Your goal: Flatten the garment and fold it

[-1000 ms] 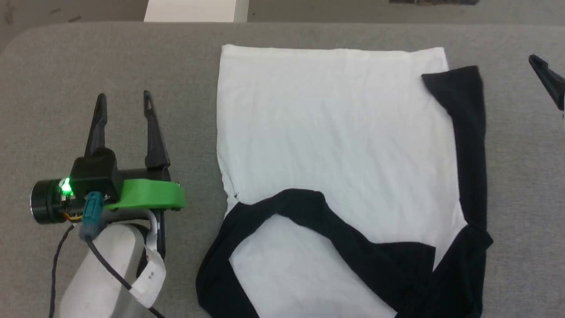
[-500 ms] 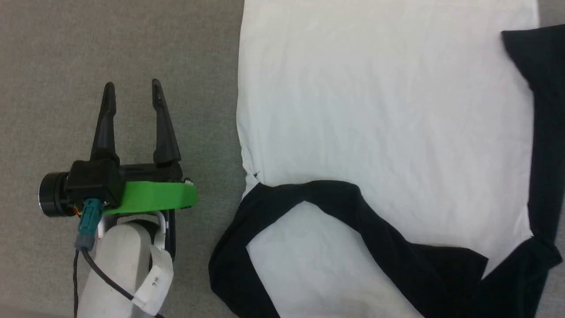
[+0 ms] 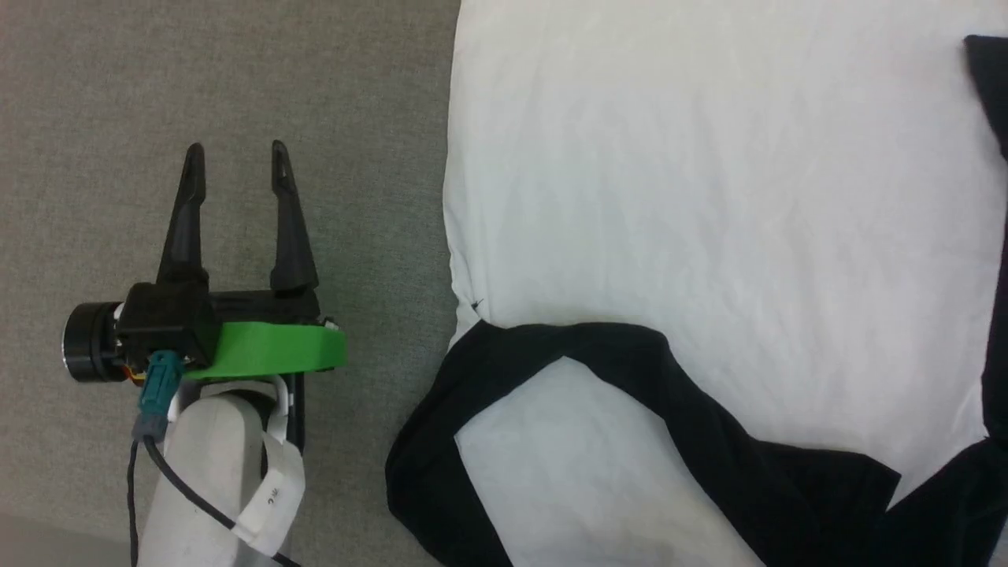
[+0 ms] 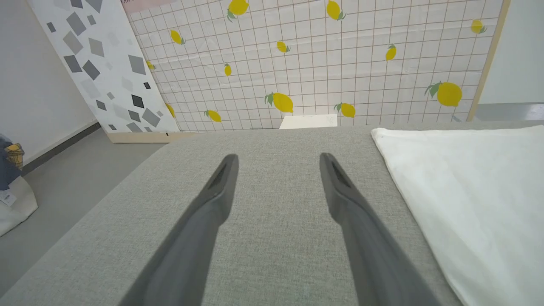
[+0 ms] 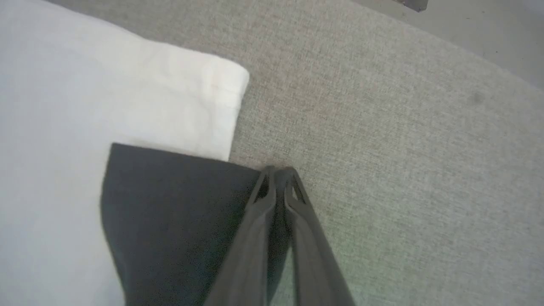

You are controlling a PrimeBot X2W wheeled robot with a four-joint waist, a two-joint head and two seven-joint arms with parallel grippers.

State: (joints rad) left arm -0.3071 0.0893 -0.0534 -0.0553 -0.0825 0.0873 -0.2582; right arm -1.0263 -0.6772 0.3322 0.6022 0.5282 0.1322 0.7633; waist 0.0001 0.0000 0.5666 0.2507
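Garment [image 3: 709, 197] lies spread on the gray desk [image 3: 236, 79], and our head view cuts off its edges. Left tool [image 3: 236, 148] is beside it, fingers wide apart and empty. In the right wrist view we see the right tool [image 5: 277, 171] closed at the corner of a black sleeve [image 5: 170, 212]. We cannot tell whether it pinches the cloth.

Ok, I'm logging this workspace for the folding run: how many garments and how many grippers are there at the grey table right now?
garment: 1
grippers: 2 (left gripper open, right gripper shut)
Total: 3
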